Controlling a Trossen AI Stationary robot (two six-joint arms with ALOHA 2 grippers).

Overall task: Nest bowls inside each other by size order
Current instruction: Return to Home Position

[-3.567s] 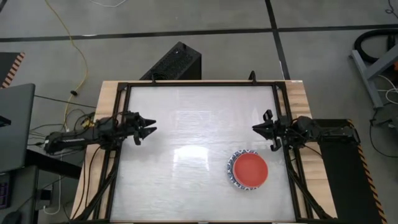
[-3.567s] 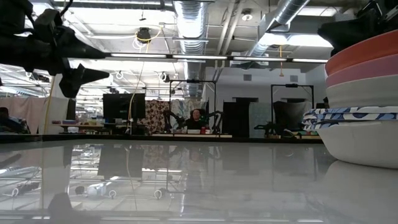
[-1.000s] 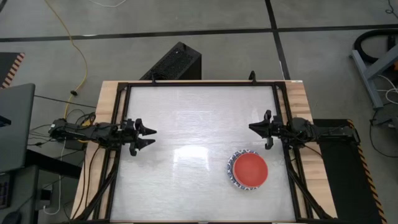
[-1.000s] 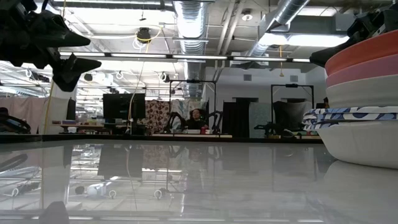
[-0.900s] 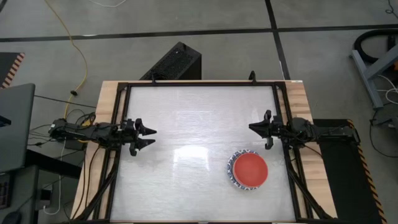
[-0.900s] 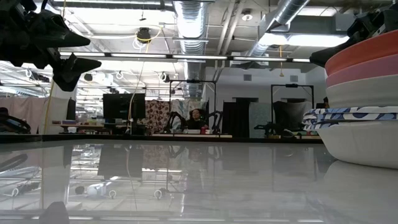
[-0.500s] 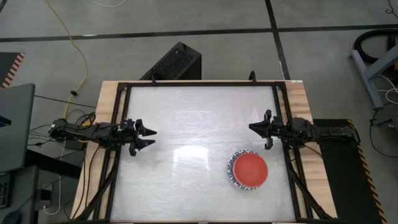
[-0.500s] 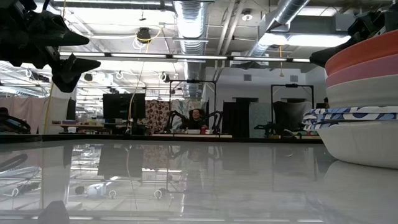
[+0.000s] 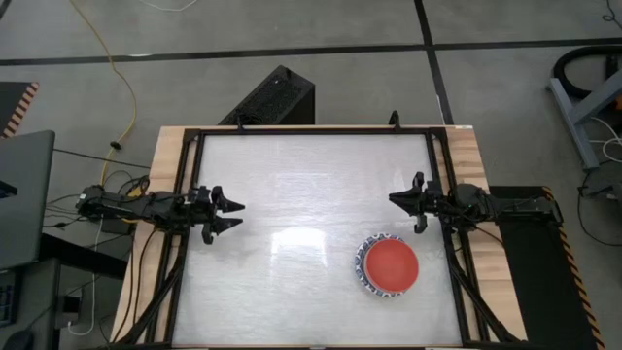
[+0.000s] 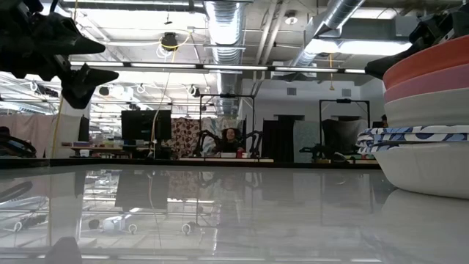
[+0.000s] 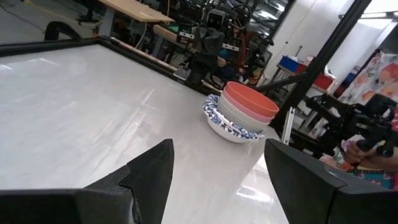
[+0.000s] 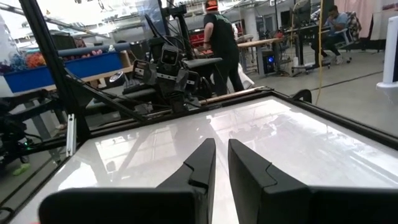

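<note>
The bowls [image 9: 391, 265] stand nested in one stack on the table's near right part, resting on the lowest bowl's base. From the top the stack [image 10: 425, 110] shows a red bowl, a pink one, a plain white one, blue-patterned rims, and a large white bowl at the bottom. The left wrist view shows the stack [image 11: 239, 112] far ahead. My left gripper [image 9: 240, 214] hovers open at the table's left edge, pointing level toward the right. My right gripper [image 9: 392, 199] hovers at the right edge, beyond the stack, with only a slim gap [image 12: 222, 146] between its fingers and nothing in it.
A black rail frame [image 9: 311, 133] runs around the glossy white tabletop. The stretch between the two grippers [image 9: 311, 209] holds no objects. People [image 12: 217, 37] and other robot stands show in the room beyond the table.
</note>
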